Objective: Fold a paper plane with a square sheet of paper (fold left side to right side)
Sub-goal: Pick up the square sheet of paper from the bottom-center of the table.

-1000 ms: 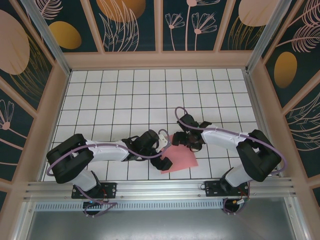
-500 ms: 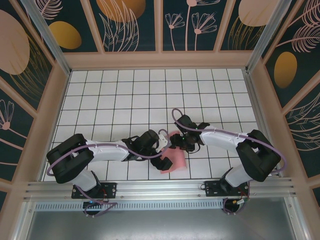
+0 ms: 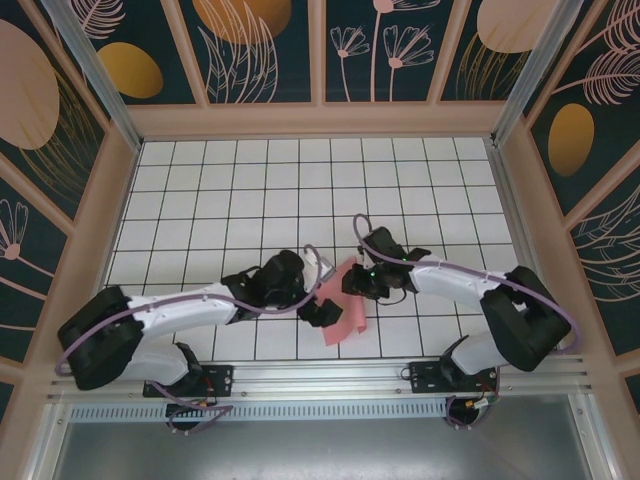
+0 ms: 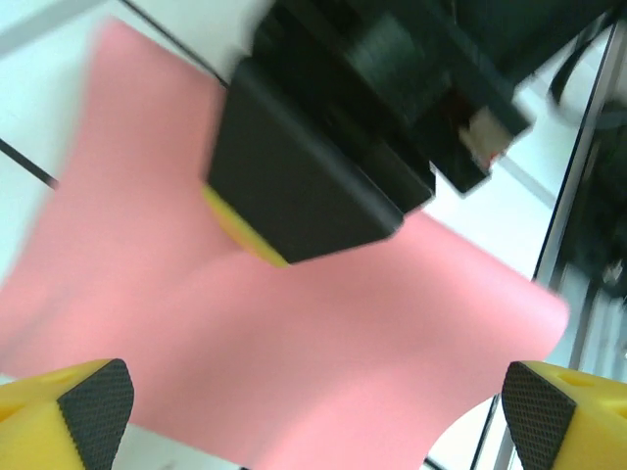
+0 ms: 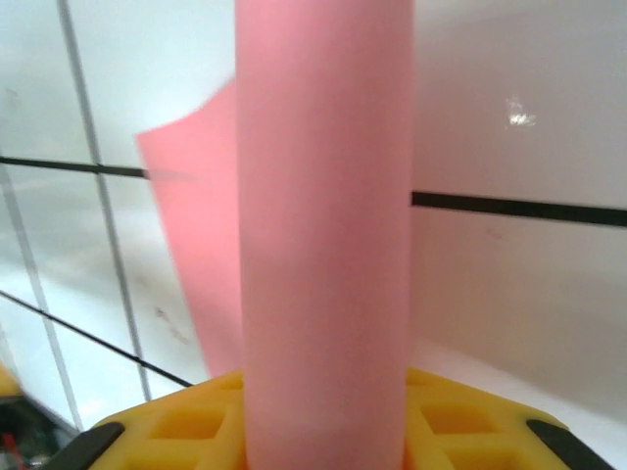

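paper first, from the top external camera: one square sheet of paper [image 3: 347,318], salmon pink, curled rather than flat on the white tiled tabletop [image 3: 250,200]. its upper corner is at the right gripper [image 3: 358,284], and the rest sweeps down toward the near edge of the table. the left gripper [image 3: 318,311] sits just beside the right gripper, on its left, and covers part of the sheet's left edge. two arms and two grippers are in view, but both sets of fingers are too small and dark here to read their jaws.

from the left wrist the picture is blurred. one pink sheet [image 4: 323,333] fills the middle, bowed, with its top left corner inside the frame. the right gripper [image 4: 250,230] is a black block with a yellow pad showing at its lower edge, touching the sheet from above. the left gripper [image 4: 313,421] is spread wide, its two yellow fingers [image 4: 93,406] at the lower corners, well apart, with the sheet lying between them and neither pad clearly touching it.

from the right wrist, one strip of the sheet [image 5: 323,225] rises straight up from the right gripper [image 5: 323,441]. it hides the line where the yellow fingers [image 5: 176,426] meet. the fingers look closed together, pinching the paper.
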Motion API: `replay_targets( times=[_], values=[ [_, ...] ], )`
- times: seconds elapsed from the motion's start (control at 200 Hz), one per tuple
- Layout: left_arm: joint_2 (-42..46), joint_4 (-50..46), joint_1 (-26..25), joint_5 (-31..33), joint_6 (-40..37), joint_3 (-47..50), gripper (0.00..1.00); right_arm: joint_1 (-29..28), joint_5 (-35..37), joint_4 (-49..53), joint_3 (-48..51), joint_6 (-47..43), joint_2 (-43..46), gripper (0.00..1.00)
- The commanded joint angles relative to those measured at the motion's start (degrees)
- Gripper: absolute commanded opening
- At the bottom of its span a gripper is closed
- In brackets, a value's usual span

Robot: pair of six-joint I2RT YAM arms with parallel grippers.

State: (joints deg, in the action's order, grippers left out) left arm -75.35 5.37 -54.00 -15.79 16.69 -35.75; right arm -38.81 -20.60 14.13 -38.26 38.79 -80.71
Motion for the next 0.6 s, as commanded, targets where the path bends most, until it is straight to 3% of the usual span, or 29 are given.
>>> replay_targets(
  times=[0.0,0.175,0.315,0.596],
  values=[
    [7.1,0.3,6.8,1.6,4.2,1.9,0.99,4.5,-7.9,-9.4,3.9,-2.0,5.3,0.32],
    [14.6,2.4,18.9,-1.3,11.3,1.6,0.98,14.2,-19.5,-21.4,7.8,-2.7,12.1,0.31],
    [11.4,6.5,26.3,-12.1,16.5,-1.7,0.98,21.7,-28.6,-28.8,6.1,-2.5,14.3,0.3],
    [4.5,23.0,28.7,-27.2,28.1,-7.3,0.99,25.1,-39.4,-37.2,-4.5,1.3,15.2,0.3]
  ],
)
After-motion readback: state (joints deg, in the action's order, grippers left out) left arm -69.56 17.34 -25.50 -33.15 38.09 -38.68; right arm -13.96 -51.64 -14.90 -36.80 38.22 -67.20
